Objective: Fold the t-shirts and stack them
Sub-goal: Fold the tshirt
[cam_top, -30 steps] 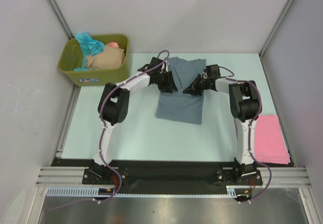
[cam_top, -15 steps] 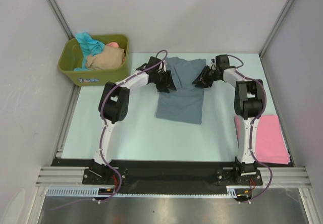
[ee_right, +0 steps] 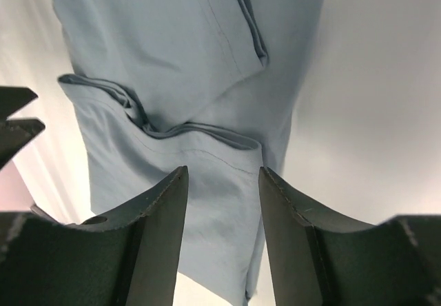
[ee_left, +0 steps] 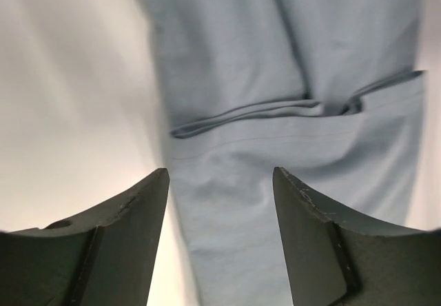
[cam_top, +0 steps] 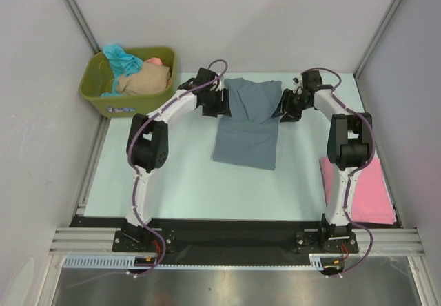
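Left gripper (cam_top: pixel 220 103) and right gripper (cam_top: pixel 284 106) stand open and empty beside the slate grey-blue t-shirt (cam_top: pixel 246 132) on the table (cam_top: pixel 172 171), and a jaw snagging the cloth could undo its sleeve folds.

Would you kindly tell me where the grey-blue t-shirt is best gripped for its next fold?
Probably at the two ends of the folded-over edge across its middle, from the sides: the grey-blue t-shirt lies flat as a long strip, and the open left gripper and right gripper flank that edge.
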Robot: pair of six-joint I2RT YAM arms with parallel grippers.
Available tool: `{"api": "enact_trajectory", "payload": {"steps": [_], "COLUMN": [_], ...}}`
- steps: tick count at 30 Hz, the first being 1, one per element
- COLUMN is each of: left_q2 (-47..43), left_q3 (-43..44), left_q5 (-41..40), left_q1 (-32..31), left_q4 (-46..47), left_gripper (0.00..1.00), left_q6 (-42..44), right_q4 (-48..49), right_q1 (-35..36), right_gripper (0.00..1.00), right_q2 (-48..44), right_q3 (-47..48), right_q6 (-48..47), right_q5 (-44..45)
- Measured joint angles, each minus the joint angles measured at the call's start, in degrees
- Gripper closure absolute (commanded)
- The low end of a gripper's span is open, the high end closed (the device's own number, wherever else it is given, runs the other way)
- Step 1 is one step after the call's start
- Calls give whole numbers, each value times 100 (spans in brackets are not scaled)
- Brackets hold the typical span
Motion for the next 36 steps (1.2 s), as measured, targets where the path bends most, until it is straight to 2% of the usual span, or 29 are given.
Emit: {"api": "enact_trajectory", "payload": {"steps": [10,17,23,26,28,29,30,31,36], "left_q2": [522,629,658,702,748,774,796,811,817], "left_q3": [210,345,446,463,490,509,516,522,522], "left_q5": [-131,-125,-120,-127,-129,-131,-140,-157,-249], "left_q1": [44,44,44,44,48,48,48,48,50], "left_q4": [-400,-442,-352,-348,-345,-352,-350,-350,-299], "left_gripper": [41,53,64,83,91,100,99,100,100], "left_q6": [243,229,195,157,162,149,118,116,70], "right_q4": [-225,-219,-219,-219,-219,-214,-210,-203,2], "right_q1": [72,173,225,216,197,184,166,149,79], "right_gripper": [53,59,68,73,81,86,96,100,100], "right_q2": [149,238,273,289,299,299,299,299,264], "right_q3": [-26,-33,-33,-33,-33,-33,-33,-33,-225], "right_q6": [-304,-330,-332,-313,-275,-245,-221,-195,-7], "right_q5": [63,66,92,155,221,243,254,260,289]}}
